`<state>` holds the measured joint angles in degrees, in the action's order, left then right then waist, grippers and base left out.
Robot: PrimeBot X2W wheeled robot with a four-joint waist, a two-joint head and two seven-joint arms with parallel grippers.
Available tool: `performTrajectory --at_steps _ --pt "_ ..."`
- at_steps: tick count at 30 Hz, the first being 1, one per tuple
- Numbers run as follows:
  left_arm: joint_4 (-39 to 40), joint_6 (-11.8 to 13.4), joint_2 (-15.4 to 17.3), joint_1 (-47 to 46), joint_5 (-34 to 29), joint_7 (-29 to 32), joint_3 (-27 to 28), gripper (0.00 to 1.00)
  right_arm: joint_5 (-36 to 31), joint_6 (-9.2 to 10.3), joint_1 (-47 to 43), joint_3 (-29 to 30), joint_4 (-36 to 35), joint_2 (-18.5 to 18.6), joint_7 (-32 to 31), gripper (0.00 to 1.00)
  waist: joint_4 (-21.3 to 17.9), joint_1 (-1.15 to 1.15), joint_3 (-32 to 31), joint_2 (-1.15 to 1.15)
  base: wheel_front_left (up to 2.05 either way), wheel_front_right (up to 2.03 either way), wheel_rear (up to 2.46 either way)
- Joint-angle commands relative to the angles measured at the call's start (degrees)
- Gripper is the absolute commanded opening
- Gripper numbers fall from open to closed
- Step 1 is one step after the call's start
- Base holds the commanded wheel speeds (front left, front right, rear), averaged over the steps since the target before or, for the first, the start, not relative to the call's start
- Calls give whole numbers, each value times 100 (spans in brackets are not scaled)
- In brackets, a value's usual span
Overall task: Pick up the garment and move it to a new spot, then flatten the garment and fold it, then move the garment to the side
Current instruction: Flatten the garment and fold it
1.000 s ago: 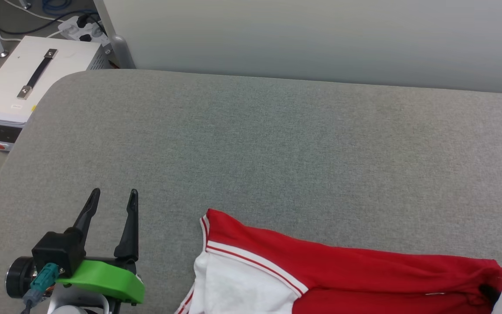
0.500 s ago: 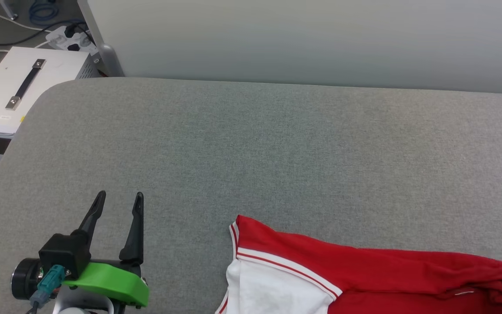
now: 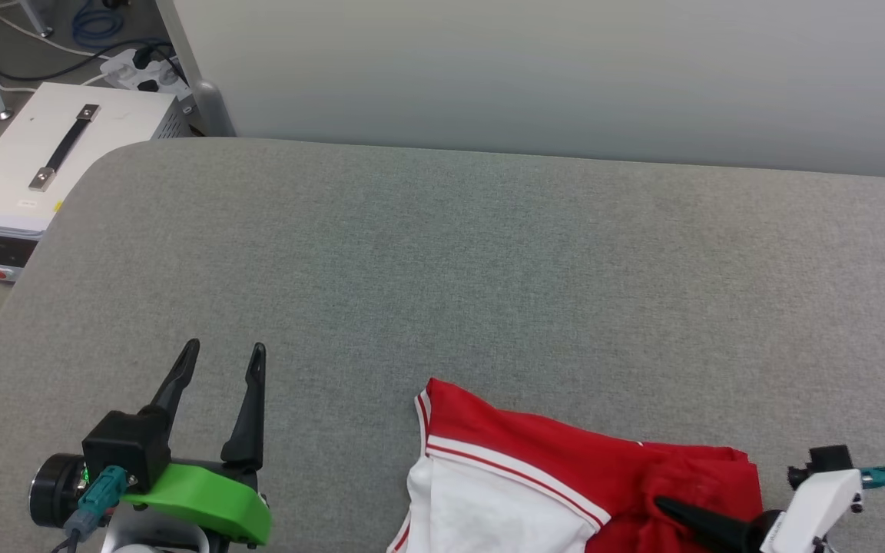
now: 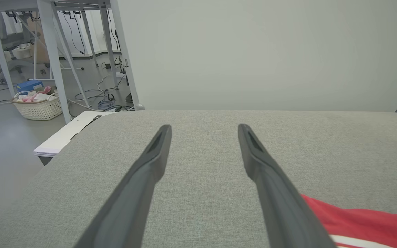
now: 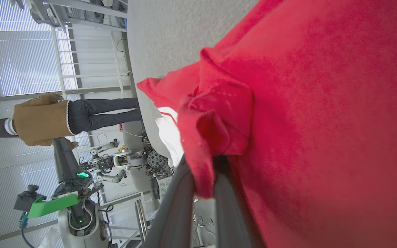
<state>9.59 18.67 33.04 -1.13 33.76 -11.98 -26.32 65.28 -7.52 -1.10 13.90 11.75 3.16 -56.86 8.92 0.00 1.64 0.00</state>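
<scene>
Red shirt [image 3: 565,468] at five o'clock in the head view, on the grey tabletop [image 3: 442,269], partly cut off by the lower edge. White sleeve toward six o'clock, bordered by red-and-white striped trim. Red body stretching toward four o'clock, rumpled and bunched at that end. Bunched red fold pinched in the clenched right jaws, cloth squeezed between the dark fingers [image 5: 174,210] in the right wrist view. At seven o'clock, the left jaws released and spread wide, holding nothing, over bare tabletop well apart from the shirt. Red corner with a white stripe at four o'clock in the left wrist view. Beyond the tabletop, white box [image 3: 51,153] with black handle at ten o'clock, pale wall [image 3: 565,69] across twelve o'clock.
</scene>
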Motion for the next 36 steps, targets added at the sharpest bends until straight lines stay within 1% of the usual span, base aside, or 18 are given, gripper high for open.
performTrajectory --at_steps 1,5,10,17,21,28,29,30,32,36 --pt "3 33 35 -46 -57 22 -13 100 206 3 -23 -233 13 -27 118 0 29 0 24 0 0 0 0" --pt "7 14 20 -103 -63 42 -50 100 742 3 15 -1059 -14 -27 505 0 101 0 73 0 0 0 0" --pt "2 -39 -15 -249 -77 45 -90 100 1334 3 278 -2005 -15 -28 1085 0 225 0 205 0 0 0 0" --pt "-51 -140 -122 -477 -92 -15 -140 100 1739 3 869 -3155 141 -28 1826 0 421 0 460 0 0 0 0" --pt "-117 -192 -195 -568 -88 -70 -149 100 1638 3 1142 -3470 438 -28 2114 0 507 0 596 0 0 0 0" --pt "-275 -280 -288 -645 -72 -166 -117 100 1451 3 1350 -3556 813 -28 2628 0 539 0 751 0 0 0 0" --pt "-302 -292 -299 -652 -68 -178 -108 100 1425 3 1375 -3557 822 -28 2750 31 532 0 759 0 0 0 0" --pt "-326 -302 -306 -655 -62 -185 -101 100 1421 3 1392 -3557 812 -28 2852 100 522 0 760 0 0 0 0" --pt "-383 -319 -309 -661 -52 -198 -80 100 1445 3 1421 -3574 791 -28 3026 100 492 0 742 0 0 0 0" --pt "-451 -332 -293 -664 -59 -215 -53 100 1424 3 1453 -3631 753 -28 3127 100 428 0 646 0 0 0 0"
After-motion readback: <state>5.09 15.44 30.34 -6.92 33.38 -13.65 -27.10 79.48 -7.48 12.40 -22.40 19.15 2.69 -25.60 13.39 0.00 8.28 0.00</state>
